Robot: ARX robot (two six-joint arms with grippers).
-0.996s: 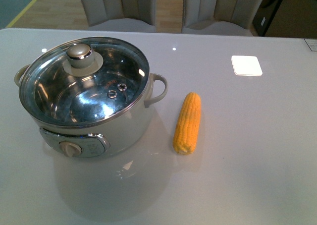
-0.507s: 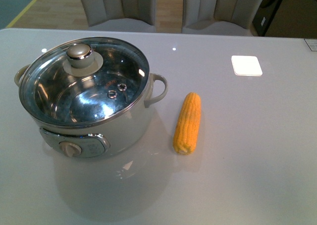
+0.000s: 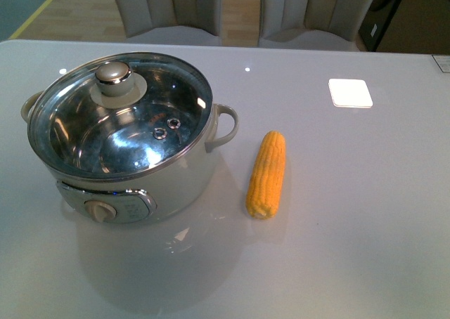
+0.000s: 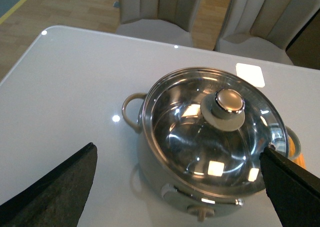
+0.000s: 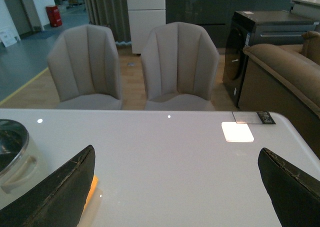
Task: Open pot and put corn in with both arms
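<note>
While the glass lid (image 3: 119, 115) sits on the pot (image 3: 176, 182), the corn (image 3: 266, 174) lies on the table (image 3: 351, 228) just right of the pot. The left gripper (image 4: 180, 149) above the pot and the right gripper (image 5: 176, 152) both have their fingers spread wide.

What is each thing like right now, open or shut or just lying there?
pot, shut, lid on.
glass lid, sitting on the pot, not lifted.
corn, lying on the table beside the pot, not held.
left gripper, open, empty.
right gripper, open, empty.
</note>
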